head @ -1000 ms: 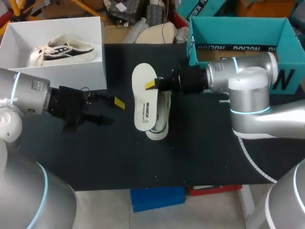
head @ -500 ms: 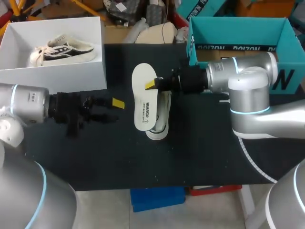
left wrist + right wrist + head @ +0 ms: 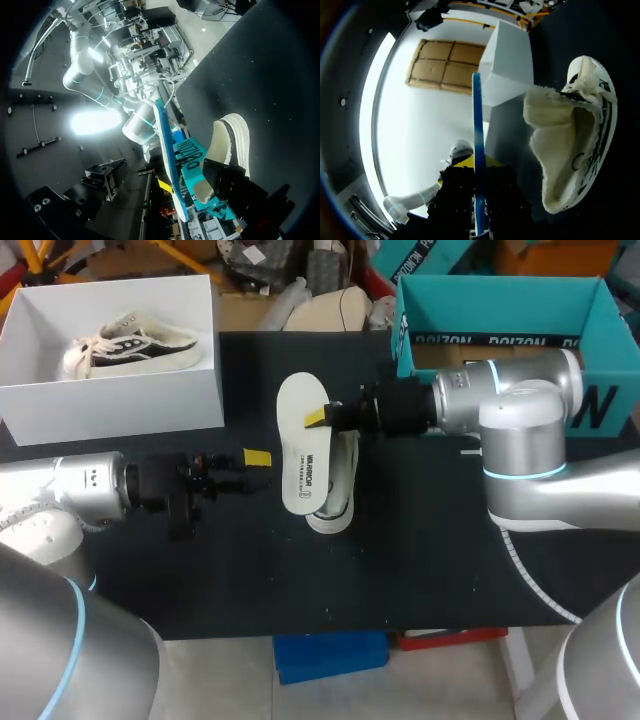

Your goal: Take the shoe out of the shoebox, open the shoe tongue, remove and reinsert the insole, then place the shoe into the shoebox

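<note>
Here: two boxes, two shoes, one insole. The white shoebox (image 3: 120, 405) at the tabletop's far left corner holds the first shoe (image 3: 130, 345). My left hand (image 3: 245, 462) hovers nearby; its fingers are wide apart. My right hand (image 3: 320, 417) is clamped on the insole (image 3: 305, 455) above the second shoe (image 3: 340, 495), mid-tabletop. The teal box (image 3: 500, 282) is at the far right.

Black tbl (image 3: 250, 570); teal box (image 3: 440, 338) back-right corner.

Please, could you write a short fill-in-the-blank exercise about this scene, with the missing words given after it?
1. The right gripper is shut on the white ____.
2. A shoe under it lies on the ____ table.
3. A second shoe lies inside the ____ shoebox.
Missing words: insole, black, white.
</note>
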Action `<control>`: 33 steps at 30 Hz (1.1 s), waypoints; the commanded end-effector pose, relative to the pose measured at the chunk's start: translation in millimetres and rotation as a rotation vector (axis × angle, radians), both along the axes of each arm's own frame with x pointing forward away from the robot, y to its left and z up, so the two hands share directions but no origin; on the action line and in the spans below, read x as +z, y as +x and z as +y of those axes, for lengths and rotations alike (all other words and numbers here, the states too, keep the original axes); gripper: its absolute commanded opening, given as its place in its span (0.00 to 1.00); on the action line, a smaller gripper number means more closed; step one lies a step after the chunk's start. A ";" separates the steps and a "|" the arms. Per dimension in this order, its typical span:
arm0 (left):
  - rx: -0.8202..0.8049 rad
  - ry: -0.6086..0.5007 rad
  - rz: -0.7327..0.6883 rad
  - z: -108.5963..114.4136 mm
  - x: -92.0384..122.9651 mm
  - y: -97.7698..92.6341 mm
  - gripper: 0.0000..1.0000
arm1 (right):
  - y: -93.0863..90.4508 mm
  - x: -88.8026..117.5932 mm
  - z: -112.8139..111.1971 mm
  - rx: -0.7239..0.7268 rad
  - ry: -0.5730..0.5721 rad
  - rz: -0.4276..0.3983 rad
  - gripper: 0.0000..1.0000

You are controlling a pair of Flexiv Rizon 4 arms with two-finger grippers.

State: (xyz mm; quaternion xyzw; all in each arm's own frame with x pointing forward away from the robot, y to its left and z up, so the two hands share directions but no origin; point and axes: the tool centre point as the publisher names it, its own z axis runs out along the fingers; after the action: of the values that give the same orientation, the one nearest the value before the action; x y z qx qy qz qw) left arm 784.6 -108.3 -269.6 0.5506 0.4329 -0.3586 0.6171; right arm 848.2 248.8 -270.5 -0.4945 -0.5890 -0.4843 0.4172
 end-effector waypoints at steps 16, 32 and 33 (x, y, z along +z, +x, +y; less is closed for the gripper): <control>-0.010 -0.017 0.004 -32.4 -4.6 31.9 0.49 | 0.0 -0.3 1.2 -0.002 -0.002 0.000 0.00; 0.016 -0.064 0.024 -51.8 1.5 40.1 0.31 | 0.0 -0.3 1.2 -0.002 -0.002 0.000 0.00; 0.022 -0.066 0.024 -52.4 1.9 40.9 0.30 | 0.0 -0.3 1.2 -0.002 -0.002 0.000 0.00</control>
State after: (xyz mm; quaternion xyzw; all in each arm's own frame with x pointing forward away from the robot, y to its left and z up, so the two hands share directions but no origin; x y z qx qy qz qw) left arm 826.8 -155.1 -267.5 0.5240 0.4311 -0.3784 0.6296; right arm 848.2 248.8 -270.5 -0.4945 -0.5890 -0.4843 0.4172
